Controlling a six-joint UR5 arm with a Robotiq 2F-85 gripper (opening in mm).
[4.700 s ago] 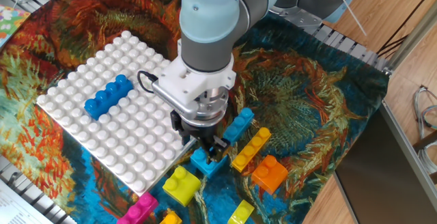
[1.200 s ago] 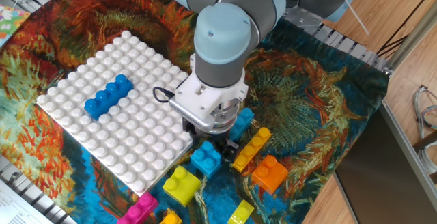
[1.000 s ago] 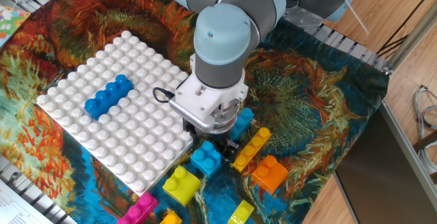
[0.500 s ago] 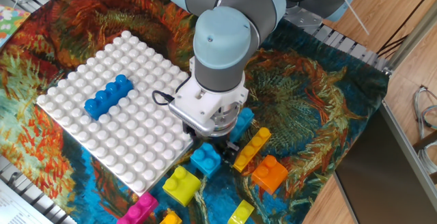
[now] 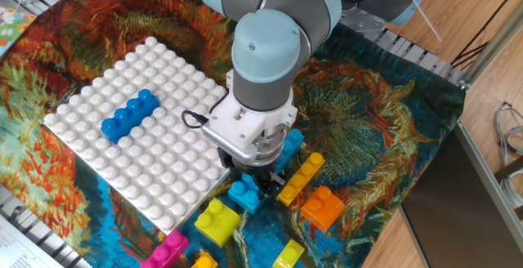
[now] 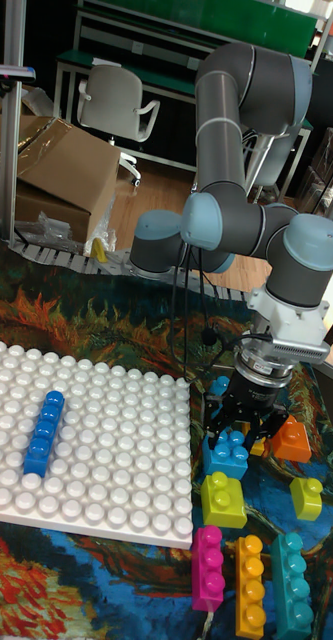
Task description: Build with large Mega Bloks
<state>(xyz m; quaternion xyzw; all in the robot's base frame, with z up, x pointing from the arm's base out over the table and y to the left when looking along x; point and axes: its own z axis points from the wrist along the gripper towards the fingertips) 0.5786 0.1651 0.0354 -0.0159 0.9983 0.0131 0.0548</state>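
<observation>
The robot's claw (image 6: 243, 432) has dropped lower in the last half second, its closing fingers now straddling a light blue brick (image 5: 244, 193) on the patterned cloth (image 5: 368, 129), just beside the white baseplate (image 5: 155, 178). A grasp looks imminent.

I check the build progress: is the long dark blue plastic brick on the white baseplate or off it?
On it: the long dark blue plastic brick sits on the white studded baseplate.

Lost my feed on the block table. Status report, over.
Gripper low over light blue brick, fingers straddling it, grip unconfirmed. Dark blue brick seated on baseplate. Yellow brick close alongside.
</observation>
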